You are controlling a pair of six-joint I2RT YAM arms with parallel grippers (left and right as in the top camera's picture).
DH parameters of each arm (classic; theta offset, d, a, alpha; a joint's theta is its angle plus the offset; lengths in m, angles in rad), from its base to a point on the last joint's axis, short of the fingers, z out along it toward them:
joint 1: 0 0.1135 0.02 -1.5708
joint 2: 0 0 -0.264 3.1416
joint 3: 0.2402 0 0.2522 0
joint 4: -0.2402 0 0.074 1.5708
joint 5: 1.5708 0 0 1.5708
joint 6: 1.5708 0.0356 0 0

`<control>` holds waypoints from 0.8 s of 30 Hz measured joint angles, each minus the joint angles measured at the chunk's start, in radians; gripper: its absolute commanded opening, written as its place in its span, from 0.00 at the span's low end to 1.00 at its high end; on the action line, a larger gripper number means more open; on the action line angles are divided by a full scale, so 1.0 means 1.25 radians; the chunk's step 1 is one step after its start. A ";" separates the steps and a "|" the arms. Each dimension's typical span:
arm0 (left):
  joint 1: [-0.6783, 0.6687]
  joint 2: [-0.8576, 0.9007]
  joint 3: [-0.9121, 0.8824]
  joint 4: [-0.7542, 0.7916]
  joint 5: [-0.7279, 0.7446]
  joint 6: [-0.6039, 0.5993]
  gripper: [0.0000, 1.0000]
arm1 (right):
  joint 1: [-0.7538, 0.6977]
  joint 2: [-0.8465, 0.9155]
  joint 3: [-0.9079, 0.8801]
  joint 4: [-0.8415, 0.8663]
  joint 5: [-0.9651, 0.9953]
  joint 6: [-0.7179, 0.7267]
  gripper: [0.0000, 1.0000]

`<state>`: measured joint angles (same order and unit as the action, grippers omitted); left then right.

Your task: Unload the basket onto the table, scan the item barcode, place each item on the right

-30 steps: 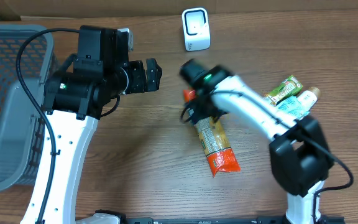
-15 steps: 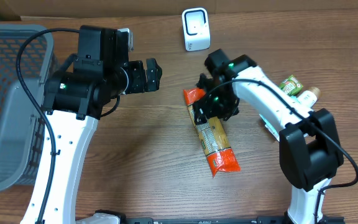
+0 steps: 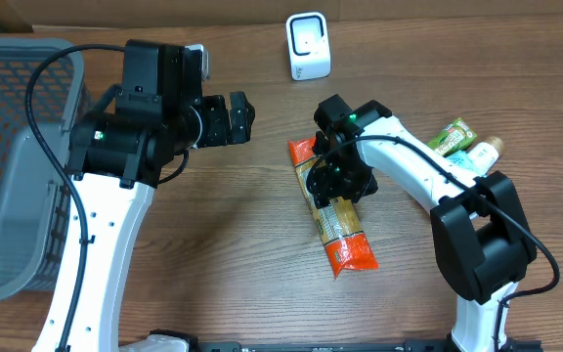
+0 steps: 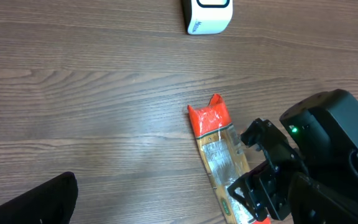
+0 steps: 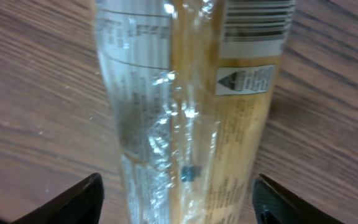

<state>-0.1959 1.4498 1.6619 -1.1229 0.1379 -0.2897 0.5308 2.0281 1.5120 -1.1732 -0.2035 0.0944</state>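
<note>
The item, a long clear pasta packet (image 3: 338,223) with orange ends, lies flat on the wooden table. Its barcode (image 5: 257,18) faces up in the right wrist view. My right gripper (image 3: 332,182) is down over the packet's upper half and open. Its fingertips (image 5: 74,200) straddle the packet (image 5: 185,112), with a gap of bare table showing on each side. The white scanner (image 3: 308,46) stands at the table's far edge, also seen as the scanner (image 4: 207,14) in the left wrist view. My left gripper (image 3: 239,118) hovers open and empty, left of the packet (image 4: 219,152).
A grey mesh basket (image 3: 8,147) fills the left side. A green packet (image 3: 447,140) and a white bottle (image 3: 479,154) lie right of the right arm. A cardboard edge runs along the table's far side.
The right arm has shifted a little along the pasta packet, its jaws narrowing around it. The left arm has not moved.
</note>
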 measured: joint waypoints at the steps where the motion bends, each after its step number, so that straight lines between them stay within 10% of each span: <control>1: 0.000 0.000 0.000 0.000 0.000 0.000 1.00 | 0.000 0.000 -0.007 0.006 0.004 0.002 0.79; 24: 0.000 0.000 0.000 0.000 0.000 0.000 1.00 | -0.164 -0.009 -0.127 0.145 -0.206 -0.157 0.85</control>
<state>-0.1959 1.4498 1.6619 -1.1229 0.1379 -0.2897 0.3264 2.0163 1.3533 -0.9916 -0.4610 -0.1020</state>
